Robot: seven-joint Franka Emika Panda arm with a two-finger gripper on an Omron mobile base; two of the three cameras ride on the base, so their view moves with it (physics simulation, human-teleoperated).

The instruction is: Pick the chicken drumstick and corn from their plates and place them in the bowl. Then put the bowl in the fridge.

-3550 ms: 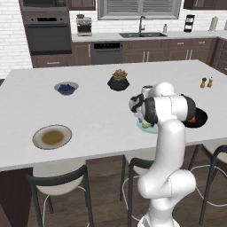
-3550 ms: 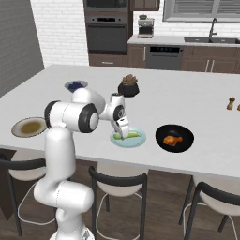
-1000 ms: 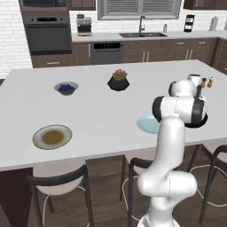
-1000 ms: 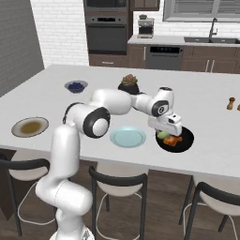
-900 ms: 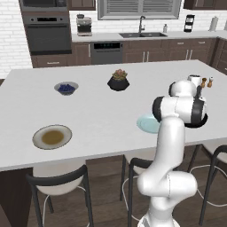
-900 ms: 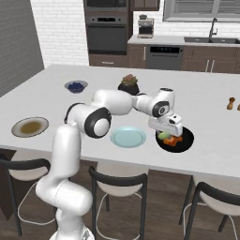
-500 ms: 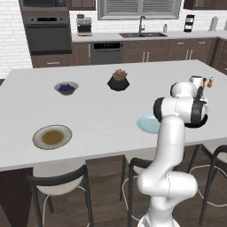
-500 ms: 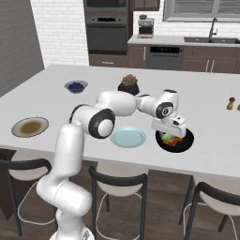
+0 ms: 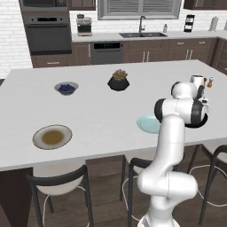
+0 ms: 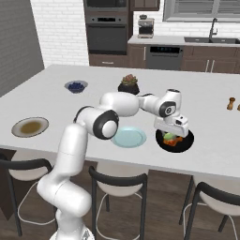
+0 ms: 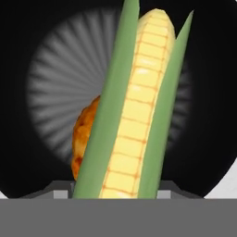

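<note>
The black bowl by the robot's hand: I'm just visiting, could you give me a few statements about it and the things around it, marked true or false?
1. The corn hangs over the black bowl. True.
2. The drumstick lies on the light blue plate. False: it lies in the black bowl, and the blue plate has nothing on it.
3. The gripper is above the black bowl. True.
4. The bowl of blueberries sits right beside the black bowl. False: it stands far off on the other side of the counter.
5. The grey-rimmed plate holds the corn. False: the corn is at the gripper, over the black bowl.
</note>
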